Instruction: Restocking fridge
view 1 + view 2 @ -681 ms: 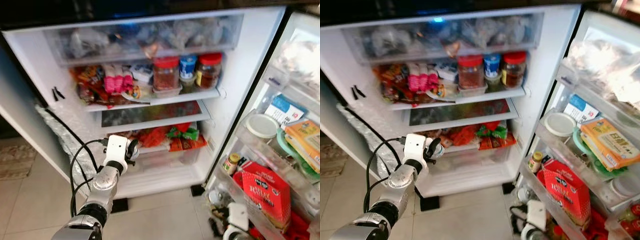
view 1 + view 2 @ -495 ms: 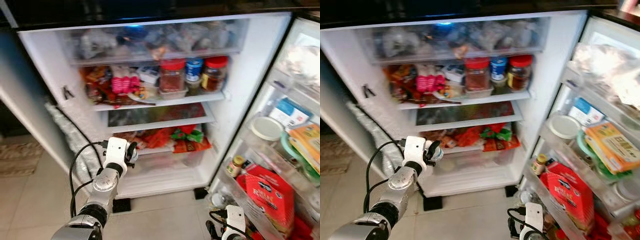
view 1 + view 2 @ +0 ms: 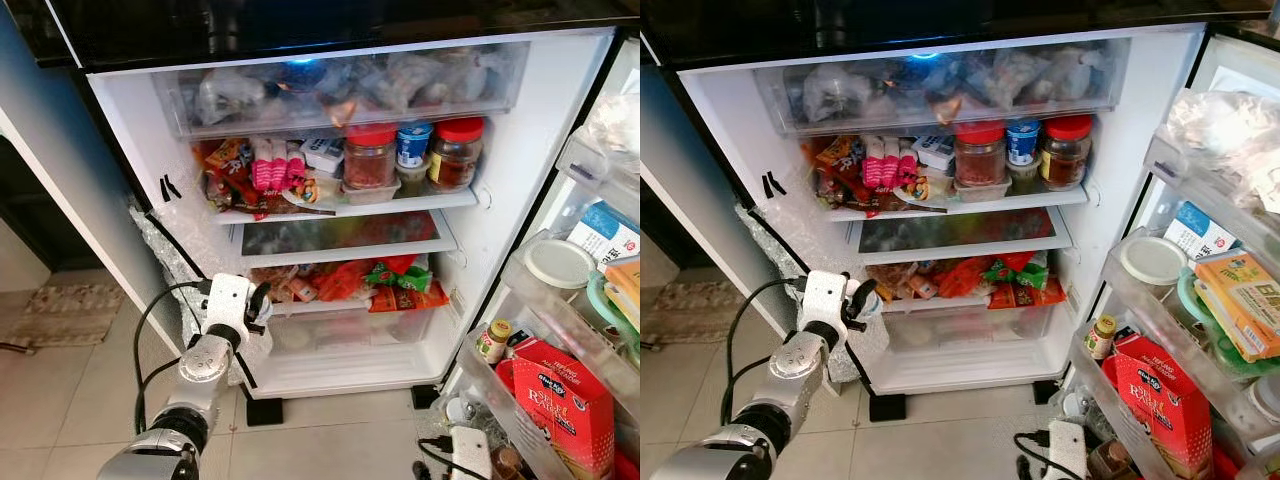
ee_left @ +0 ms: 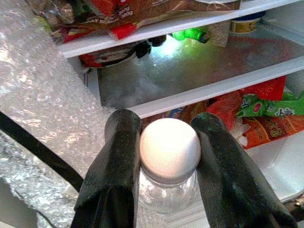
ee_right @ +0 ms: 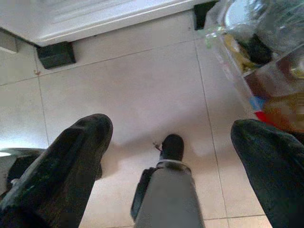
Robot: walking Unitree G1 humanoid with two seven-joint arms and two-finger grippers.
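Observation:
My left gripper [image 4: 168,137] is shut on a clear bottle with a white cap [image 4: 169,152], one black finger on each side of the cap. It holds the bottle low at the open fridge's left front edge [image 3: 255,303], level with the packet-filled shelf above the clear drawer [image 3: 350,325]. One glass shelf [image 3: 340,232] in the middle of the fridge has only a few things at its back. My right gripper [image 5: 171,126] hangs open over the tiled floor [image 5: 142,76] by the foot of the fridge door, nothing between its fingers.
Jars [image 3: 370,157] and snack packets [image 3: 255,170] crowd the upper shelf. Bubble wrap [image 3: 170,265] covers the fridge's left edge beside my left arm. The open door on the right holds a red box [image 3: 565,410], a small jar [image 3: 493,338] and tubs. A rug [image 3: 60,315] lies at the left.
The camera has shifted, so the fridge sits further right and lower in the picture. My left gripper still holds the bottle at the same spot by the fridge. The right wrist shows lower.

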